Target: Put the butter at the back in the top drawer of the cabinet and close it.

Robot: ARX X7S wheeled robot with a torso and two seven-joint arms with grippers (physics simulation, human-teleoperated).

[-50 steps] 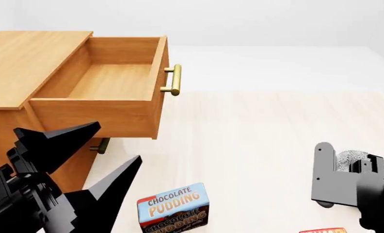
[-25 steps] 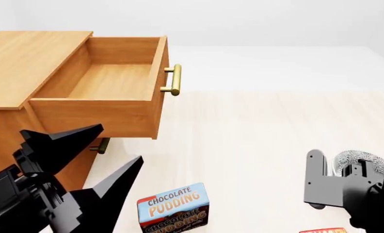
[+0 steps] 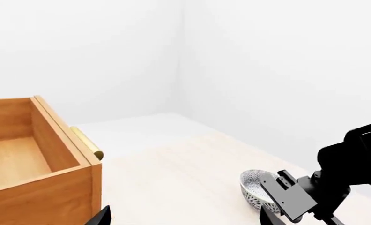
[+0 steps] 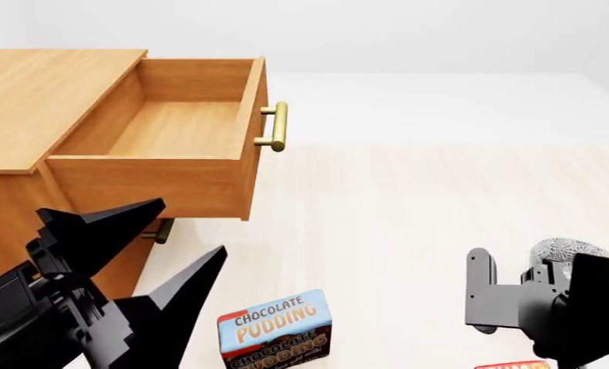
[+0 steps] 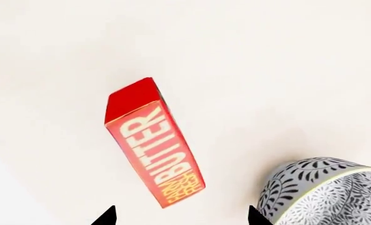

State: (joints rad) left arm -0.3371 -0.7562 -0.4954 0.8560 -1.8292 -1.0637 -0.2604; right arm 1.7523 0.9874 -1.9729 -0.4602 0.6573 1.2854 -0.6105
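The butter [image 5: 154, 140], a red-and-orange box with "BUTTER" lettering, lies flat on the pale floor. In the head view only a sliver of the butter [image 4: 512, 364] shows at the bottom edge. My right gripper [image 5: 180, 216] hangs open above the butter's near end without touching it, and shows in the head view as the right gripper [image 4: 504, 307]. The cabinet [image 4: 48, 92] stands at the left with its top drawer [image 4: 171, 127] pulled out and empty, brass handle [image 4: 274, 127] facing right. My left gripper [image 4: 190, 227] is open and empty in front of the cabinet.
A brown-and-blue chocolate pudding box [image 4: 276, 327] stands on the floor between the two arms. A patterned grey bowl [image 5: 323, 192] sits right beside the butter, and the same bowl [image 3: 255, 187] shows behind my right arm [image 3: 342, 178]. A lower drawer handle [image 4: 161, 231] peeks out under the open drawer.
My right gripper has shifted left and sunk a little toward the butter. The left gripper has barely moved. The drawer stays open.
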